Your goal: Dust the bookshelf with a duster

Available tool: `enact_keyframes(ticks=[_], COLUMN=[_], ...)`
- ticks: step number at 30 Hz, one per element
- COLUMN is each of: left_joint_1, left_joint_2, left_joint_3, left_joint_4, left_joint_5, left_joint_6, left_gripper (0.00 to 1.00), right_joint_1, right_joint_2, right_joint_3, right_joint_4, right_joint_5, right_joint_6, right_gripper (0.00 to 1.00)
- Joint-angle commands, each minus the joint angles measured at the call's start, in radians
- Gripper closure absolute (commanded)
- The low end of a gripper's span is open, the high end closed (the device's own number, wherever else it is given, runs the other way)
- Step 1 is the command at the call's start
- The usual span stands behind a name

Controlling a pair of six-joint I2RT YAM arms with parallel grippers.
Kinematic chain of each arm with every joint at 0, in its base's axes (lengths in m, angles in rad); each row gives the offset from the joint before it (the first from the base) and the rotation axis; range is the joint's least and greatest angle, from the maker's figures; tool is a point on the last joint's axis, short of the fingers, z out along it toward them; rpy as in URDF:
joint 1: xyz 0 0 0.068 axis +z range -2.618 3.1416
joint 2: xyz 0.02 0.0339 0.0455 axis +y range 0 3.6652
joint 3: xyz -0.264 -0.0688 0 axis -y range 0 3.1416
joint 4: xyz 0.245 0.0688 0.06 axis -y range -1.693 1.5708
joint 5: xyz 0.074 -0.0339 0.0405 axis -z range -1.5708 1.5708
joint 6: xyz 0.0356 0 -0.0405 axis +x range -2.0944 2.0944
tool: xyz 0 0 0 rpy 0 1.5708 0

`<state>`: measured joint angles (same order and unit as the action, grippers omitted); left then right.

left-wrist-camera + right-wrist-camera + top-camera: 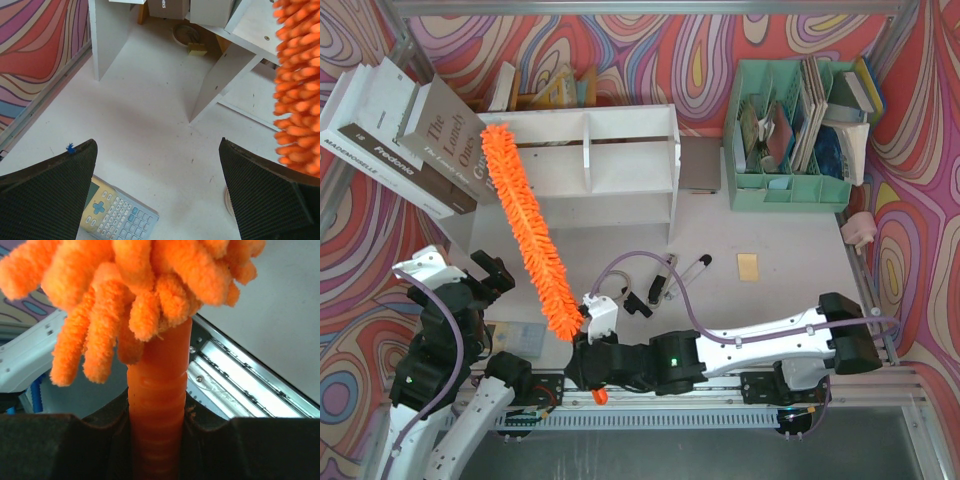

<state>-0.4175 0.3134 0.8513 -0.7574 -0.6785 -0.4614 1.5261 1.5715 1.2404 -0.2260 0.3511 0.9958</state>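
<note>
At the worktop's [790, 250] near edge, left of its middle, the overhead view showed the right claw [588, 338] clamped on the base of the duster [528, 232]. The duster's fluffy orange head slanted away toward the far-left corner, its tip over the left end of the bookshelf [620, 125]; whether it touched could not be told. The left claw [490, 272] hung beside it, spread wide and empty. From the left wrist, that claw's [157, 146] textured black pads gaped over bare worktop, with a calculator [117, 216] below, flat white shelf panels ahead and chenille at the right. From the right wrist, the jaws pinched the ridged plastic handle [159, 390] just under the soft, finger-like pile. The duster looked light and floppy, likely to bend when pressed, and the ridged handle seemed the sound place to hold.
</note>
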Motion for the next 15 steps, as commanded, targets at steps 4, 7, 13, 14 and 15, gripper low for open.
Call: enact_keyframes(ticks=[4, 7, 13, 14, 15], left_joint_1=[-0.004, -0.004, -0.006, -0.005, -0.006], left_joint_2=[-0.005, -0.005, -0.008, -0.008, -0.008], left_joint_3=[0.015, 0.015, 0.015, 0.016, 0.016], left_joint_4=[-0.006, -0.007, -0.008, -0.009, -0.009], left_joint_5=[-0.015, -0.013, -0.015, -0.016, -0.017], left_joint_6=[-0.006, -0.005, -0.006, -0.006, -0.006], left_gripper=[0.02, 0.02, 0.02, 0.02, 0.02], right_joint_1=[0.025, 0.025, 0.025, 0.024, 0.025], right_joint_2=[-0.062, -0.049, -0.085, -0.094, -0.104], right_joint_3=[-0.002, 0.013, -0.001, 0.002, 0.013], right_joint_4=[0.067, 0.037, 0.030, 0.024, 0.003], right_joint_5=[0.113, 0.111, 0.145, 0.149, 0.159], right_joint_6=[-0.032, -0.018, -0.024, -0.034, -0.038], right_gripper=[1.00, 1.00, 1.00, 1.00, 1.00])
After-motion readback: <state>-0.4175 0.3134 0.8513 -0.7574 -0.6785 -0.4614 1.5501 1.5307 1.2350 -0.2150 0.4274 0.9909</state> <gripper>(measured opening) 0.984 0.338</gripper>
